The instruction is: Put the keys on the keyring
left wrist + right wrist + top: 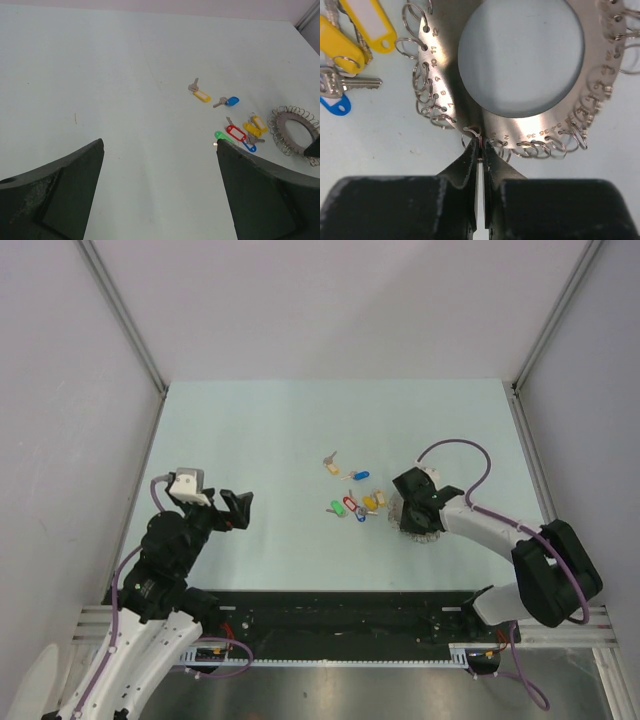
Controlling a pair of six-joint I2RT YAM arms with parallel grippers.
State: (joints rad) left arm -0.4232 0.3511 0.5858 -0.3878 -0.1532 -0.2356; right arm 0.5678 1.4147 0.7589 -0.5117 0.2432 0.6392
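The keyring (445,65) is a flat silver ring plate with numbered holes and many small wire loops round its edge. My right gripper (480,146) is shut on one small loop at its near edge; in the top view it (408,512) covers most of the keyring (427,537). Several keys (355,506) with green, red, blue and yellow tags lie just left of it, and two more (340,469) lie farther back. My left gripper (240,508) is open and empty, well left of the keys (240,134) and the keyring (280,127).
In the right wrist view, two yellow-tagged keys (350,37), a bare silver key (355,82) and a blue tag (332,105) lie close to the left of the ring plate. The pale table (280,430) has metal frame posts at its back corners.
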